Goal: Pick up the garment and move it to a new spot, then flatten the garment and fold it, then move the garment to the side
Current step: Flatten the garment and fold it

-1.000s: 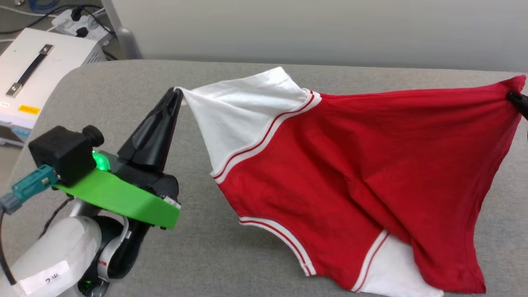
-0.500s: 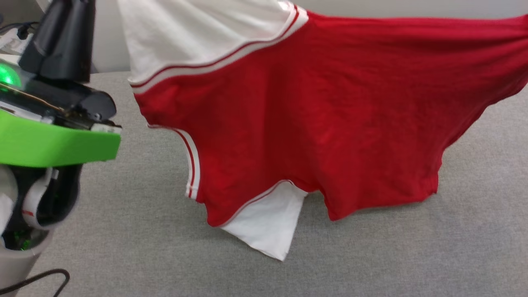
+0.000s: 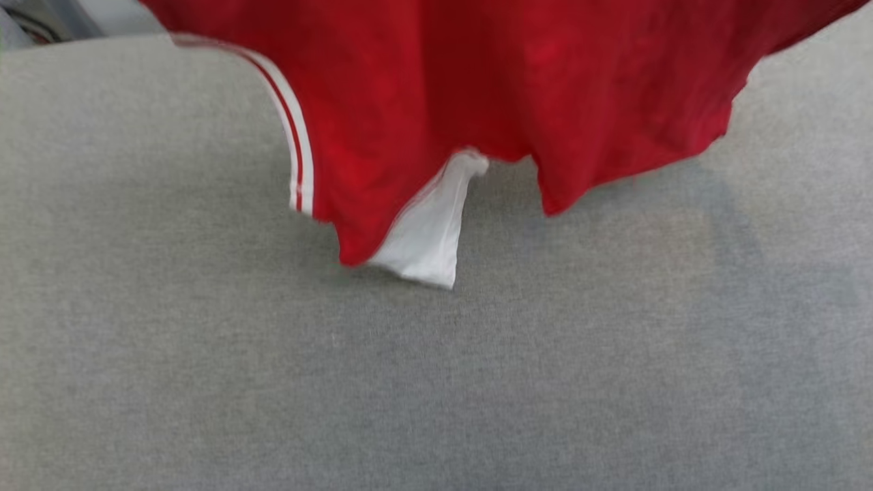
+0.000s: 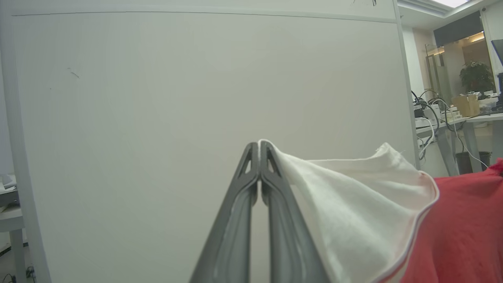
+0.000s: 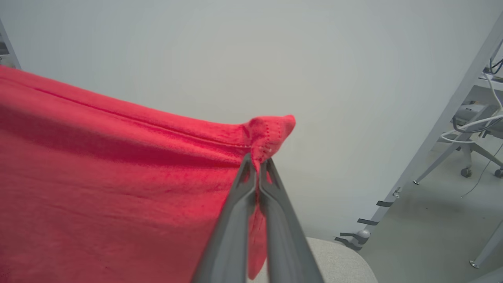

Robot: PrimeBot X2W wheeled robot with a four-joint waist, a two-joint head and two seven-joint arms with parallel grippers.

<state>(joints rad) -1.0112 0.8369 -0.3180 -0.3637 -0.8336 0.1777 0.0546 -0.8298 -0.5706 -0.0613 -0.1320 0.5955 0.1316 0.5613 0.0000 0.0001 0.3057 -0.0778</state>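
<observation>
We see left gripper (image 4: 259, 144) pinched tight on the garment (image 3: 477, 82) sleeve, right gripper (image 5: 257, 160) likewise on a red corner. Garment hangs at 12 o'clock over desk (image 3: 436, 382)

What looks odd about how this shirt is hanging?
The red T-shirt hangs askew: the left gripper pinches a white sleeve by its edge, the right gripper a red corner, so the other white sleeve dangles crumpled beneath, near the grey surface.

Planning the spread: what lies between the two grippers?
The garment: left gripper pinches its white sleeve, right gripper a red corner, per wrist views.
</observation>
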